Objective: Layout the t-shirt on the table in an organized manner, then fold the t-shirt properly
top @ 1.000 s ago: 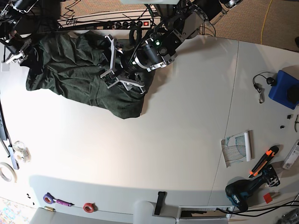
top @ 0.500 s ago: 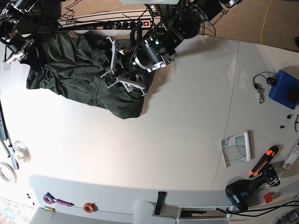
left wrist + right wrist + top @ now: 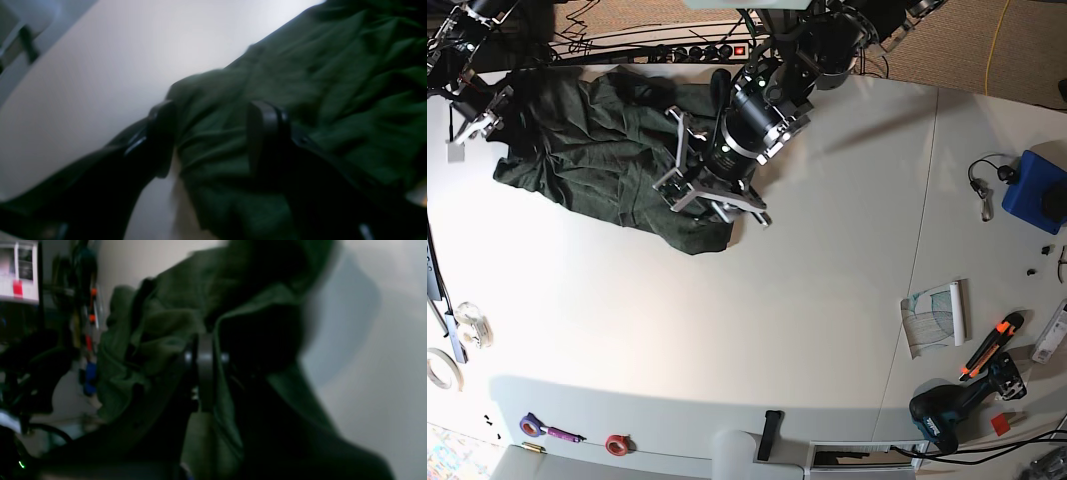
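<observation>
We see the left jaws released: the two dark fingers (image 3: pixel 160 133) stand apart, with the dark green t-shirt (image 3: pixel 300 83) lying between and beyond them. One finger sits right at the cloth's edge, where the pale bench (image 3: pixel 100 66) begins. The wrist view is blurred, so we cannot tell whether the fingertips press the cloth or only hang just above it.

The right jaws are clenched on the t-shirt (image 3: pixel 150 323). Cloth is bunched on both sides of a narrow metal part at the jaws, and it hangs clear of the bench (image 3: pixel 383 373), throwing a soft shadow there. This view is dark and smeared.

From above, we find the t-shirt (image 3: pixel 587 150) crumpled at the far left of the bench (image 3: pixel 827 260). The left arm (image 3: pixel 757 110) reaches in from the far side, with its jaws over the shirt's right near corner. The right arm (image 3: pixel 472 20) is at the far left edge, at the shirt's left far corner.

Well apart from the shirt, a blue box (image 3: pixel 1037 190) sits at the right edge. A drill (image 3: pixel 947 410), an orange-handled cutter (image 3: pixel 992 345) and a rolled paper (image 3: pixel 937 320) lie at the near right.
</observation>
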{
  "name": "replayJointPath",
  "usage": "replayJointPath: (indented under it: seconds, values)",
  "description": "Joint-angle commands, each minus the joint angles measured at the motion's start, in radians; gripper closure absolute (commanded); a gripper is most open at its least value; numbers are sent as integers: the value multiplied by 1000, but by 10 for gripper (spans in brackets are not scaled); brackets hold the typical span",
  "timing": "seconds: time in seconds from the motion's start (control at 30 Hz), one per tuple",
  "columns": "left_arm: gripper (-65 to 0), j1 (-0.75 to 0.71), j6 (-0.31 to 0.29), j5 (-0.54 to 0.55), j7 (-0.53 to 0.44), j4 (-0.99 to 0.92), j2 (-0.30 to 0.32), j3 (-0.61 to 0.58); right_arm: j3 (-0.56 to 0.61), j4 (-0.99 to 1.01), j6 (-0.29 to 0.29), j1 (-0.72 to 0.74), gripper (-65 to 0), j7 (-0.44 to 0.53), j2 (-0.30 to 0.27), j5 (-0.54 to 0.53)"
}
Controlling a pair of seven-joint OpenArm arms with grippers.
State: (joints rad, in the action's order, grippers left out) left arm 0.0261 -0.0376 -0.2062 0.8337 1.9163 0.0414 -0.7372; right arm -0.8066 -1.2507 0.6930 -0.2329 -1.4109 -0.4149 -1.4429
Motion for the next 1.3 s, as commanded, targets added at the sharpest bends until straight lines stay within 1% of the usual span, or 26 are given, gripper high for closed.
replayJointPath:
  seconds: [0.0,0.07,0.27,0.37,0.47,0.5,0.57,0.67,0.7,0.8,0.87,0.9,0.97,1.07,1.2,1.27]
  values:
    - [-317,10,11,-4,-18,19,2,1,-8,-66,5,2,0,15,-11,-41]
    - [-317,10,29,-4,-18,19,31,1,-8,-178,5,-8,0,15,25,-41]
    - [-317,7,106,-4,-17,19,132,1,-5,-481,5,-22,0,15,137,-41]
    - [-317,4,109,-3,-9,19,171,1,14,-603,5,-21,0,15,200,-41]
    - [-317,4,109,-3,-6,19,198,1,68,-702,5,-21,0,15,265,-41]
    - [-317,4,109,-3,-3,19,201,1,93,-727,5,-21,0,15,284,-23]
    - [-317,4,109,-3,-3,19,206,1,150,-761,5,-21,0,15,318,69]
    - [-317,4,109,-3,-2,19,208,1,245,-780,5,-21,0,15,354,210]
    - [-317,4,109,-2,-3,19,208,1,275,-780,5,-19,0,38,360,253]
    - [-317,1,109,0,-2,19,208,1,367,-780,5,-16,0,175,371,394]
    - [-317,-7,109,0,-3,19,208,1,429,-780,5,-10,0,250,371,483]
    - [-317,-11,109,0,-3,19,208,1,459,-780,5,-5,0,273,371,521]
    - [-317,-16,109,0,-3,19,208,1,519,-780,4,17,0,287,371,577]
    - [-317,-15,109,0,-3,19,208,1,608,-780,-53,61,0,311,371,673]
    - [-317,-15,109,0,-3,19,208,1,732,-779,-161,123,0,390,371,892]
    - [-317,-15,109,0,-3,19,208,1,792,-779,-226,150,0,401,371,999]
